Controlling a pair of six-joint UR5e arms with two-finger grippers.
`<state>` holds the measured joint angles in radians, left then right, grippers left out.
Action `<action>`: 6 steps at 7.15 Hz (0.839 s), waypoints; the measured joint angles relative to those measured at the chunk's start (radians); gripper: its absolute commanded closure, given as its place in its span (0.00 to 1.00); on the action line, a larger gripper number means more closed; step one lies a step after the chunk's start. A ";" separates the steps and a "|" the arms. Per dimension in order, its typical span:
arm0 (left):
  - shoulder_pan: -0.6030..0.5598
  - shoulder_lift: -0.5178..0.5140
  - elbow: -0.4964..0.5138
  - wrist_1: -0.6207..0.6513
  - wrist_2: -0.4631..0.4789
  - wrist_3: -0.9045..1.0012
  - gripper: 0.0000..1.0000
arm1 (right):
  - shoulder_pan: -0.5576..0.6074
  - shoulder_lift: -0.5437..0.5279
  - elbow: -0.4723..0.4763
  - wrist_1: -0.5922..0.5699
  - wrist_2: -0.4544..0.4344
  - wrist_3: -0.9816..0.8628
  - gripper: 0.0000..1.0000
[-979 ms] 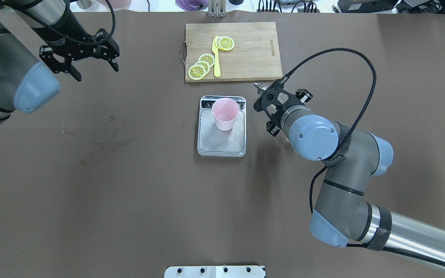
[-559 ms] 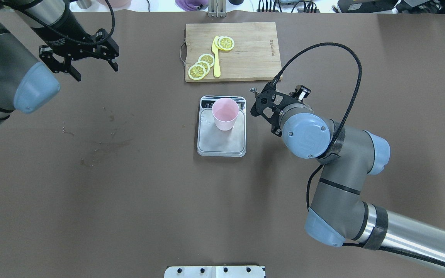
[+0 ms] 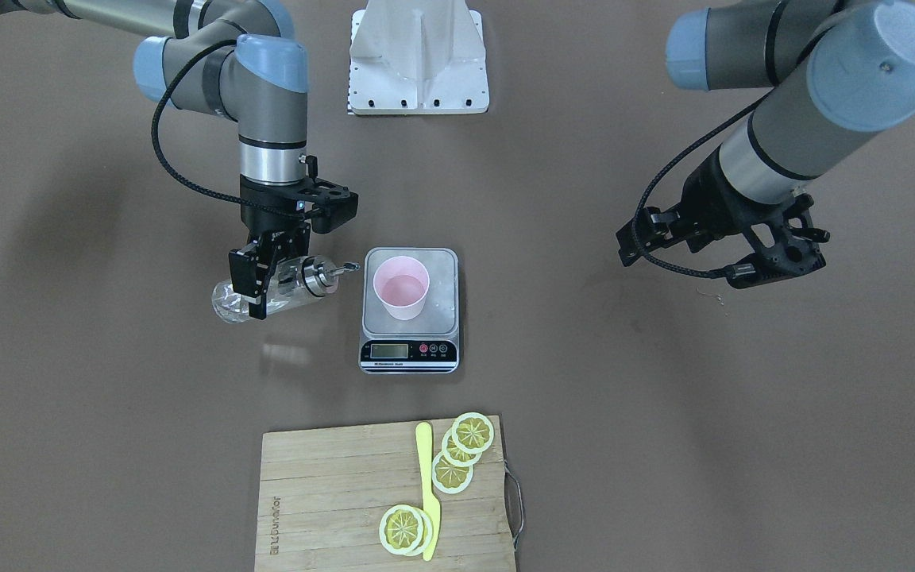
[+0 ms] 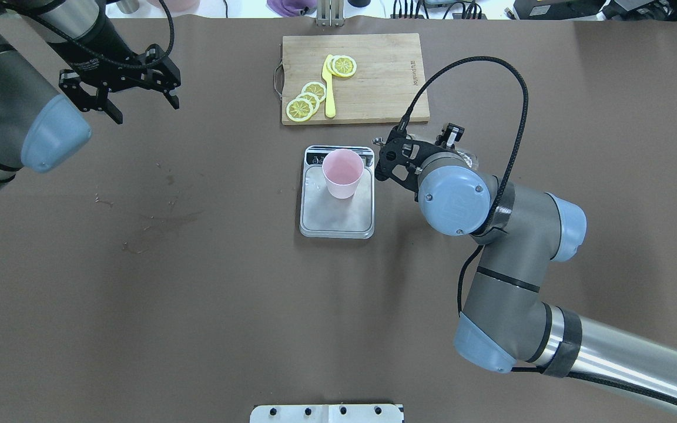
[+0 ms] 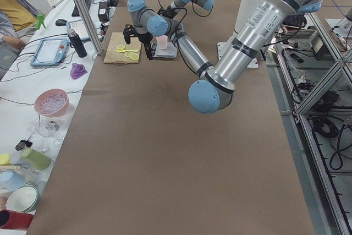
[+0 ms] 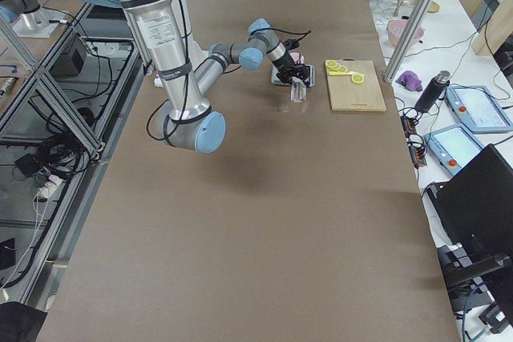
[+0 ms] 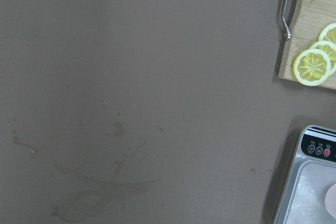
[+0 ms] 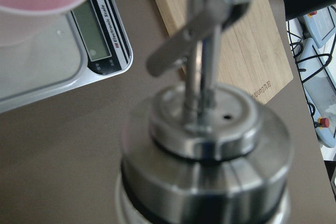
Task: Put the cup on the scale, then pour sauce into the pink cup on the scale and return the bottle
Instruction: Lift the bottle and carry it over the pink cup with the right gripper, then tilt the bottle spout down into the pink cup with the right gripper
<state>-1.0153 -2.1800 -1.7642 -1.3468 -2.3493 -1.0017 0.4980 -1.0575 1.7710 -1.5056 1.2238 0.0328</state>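
Observation:
The pink cup (image 3: 401,290) (image 4: 342,171) stands upright on the far half of the scale (image 3: 442,272) (image 4: 338,218), behind its display. My right gripper (image 3: 260,290) (image 4: 407,163) is shut on the glass bottle (image 3: 228,303). The bottle is tilted above the table, and its silver spout (image 3: 342,268) (image 8: 202,51) points at the cup, stopping just short of the scale's edge. I cannot make out the sauce through the glass. My left gripper (image 4: 146,110) (image 3: 775,274) hangs open and empty far off over the table.
A wooden cutting board (image 4: 382,76) (image 3: 322,492) with lemon slices (image 4: 306,101) and a yellow knife (image 4: 329,88) lies just beyond the scale. Faint stains (image 4: 150,223) mark the brown table on my left side. A white mounting plate (image 3: 418,63) sits at the robot's edge.
My right arm has turned the bottle almost in place. The left arm, cup and scale have not moved.

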 measured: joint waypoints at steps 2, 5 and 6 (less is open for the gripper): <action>0.002 0.000 -0.001 0.000 0.014 0.000 0.02 | 0.000 0.033 -0.007 -0.067 -0.015 -0.019 1.00; 0.002 0.000 -0.002 0.000 0.020 0.000 0.02 | -0.002 0.093 -0.017 -0.204 -0.051 -0.099 1.00; 0.002 0.000 -0.003 0.000 0.021 0.000 0.02 | -0.002 0.112 -0.029 -0.235 -0.059 -0.112 1.00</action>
<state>-1.0138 -2.1798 -1.7668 -1.3468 -2.3287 -1.0017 0.4959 -0.9452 1.7417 -1.7410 1.1644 -0.0794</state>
